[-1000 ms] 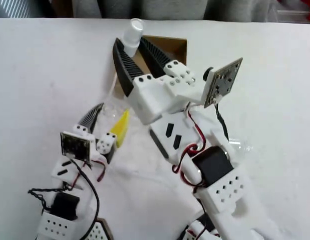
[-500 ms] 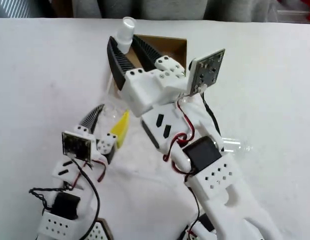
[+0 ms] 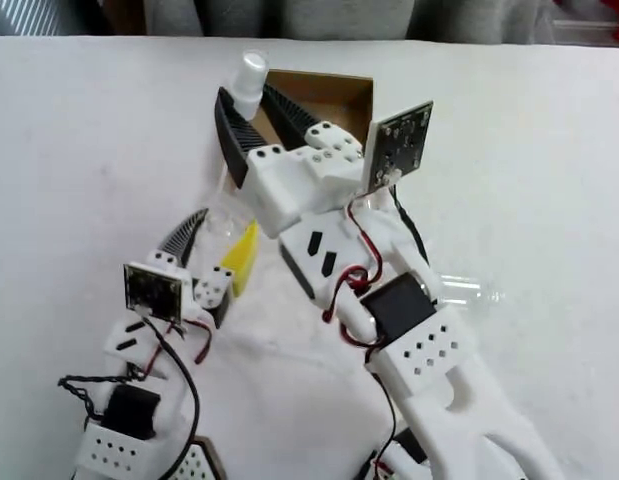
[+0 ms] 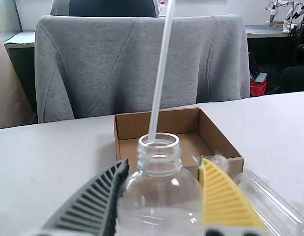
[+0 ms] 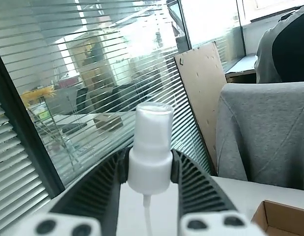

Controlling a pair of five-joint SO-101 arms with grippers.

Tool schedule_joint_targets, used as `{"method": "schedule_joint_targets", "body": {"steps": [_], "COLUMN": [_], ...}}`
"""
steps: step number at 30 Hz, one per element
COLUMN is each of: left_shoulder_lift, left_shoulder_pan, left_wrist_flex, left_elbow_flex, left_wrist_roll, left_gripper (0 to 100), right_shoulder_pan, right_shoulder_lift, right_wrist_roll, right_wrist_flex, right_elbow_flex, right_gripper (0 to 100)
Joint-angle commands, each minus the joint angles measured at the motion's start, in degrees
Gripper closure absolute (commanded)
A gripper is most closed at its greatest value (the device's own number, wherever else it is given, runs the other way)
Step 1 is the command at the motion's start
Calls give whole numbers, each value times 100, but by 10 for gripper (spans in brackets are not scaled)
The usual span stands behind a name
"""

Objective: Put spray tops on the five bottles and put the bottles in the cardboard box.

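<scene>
Office, slatted blinds [image 5: 39, 59], grey chair [image 4: 117, 64]

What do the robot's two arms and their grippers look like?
Both arms are white plastic with vent-holed housings. The right gripper has two black ribbed fingers. The left gripper has one dark grey ribbed finger and one yellow finger. Red and black cables loop along the right arm, a black cable along the left. Each wrist carries a small camera board.
</scene>
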Motion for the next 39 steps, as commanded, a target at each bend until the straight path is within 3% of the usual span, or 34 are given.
{"method": "schedule_joint_targets", "body": {"steps": [1,20,28,39], "left_shoulder_lift": [-92,-92,-92,-92], "left_shoulder_pan": [-4,-4,-4,-4], "left_wrist_flex": [-35,-35,-35,-35], "left_elbow_flex": [-70,-70,-70,-70], "left_wrist_roll": [62,62,62,62], "left_gripper": [920,918,918,918], "right_shoulder_pan": [22,48,-576,-681], "right_shoulder_lift": [-22,-75,-75,-75], "right_wrist_roll": [-44,-53,-44,-44], "right_wrist_flex": [-66,-75,-66,-66], "right_elbow_flex": [-53,598,756,1371], "right_gripper": [974,975,974,974]}}
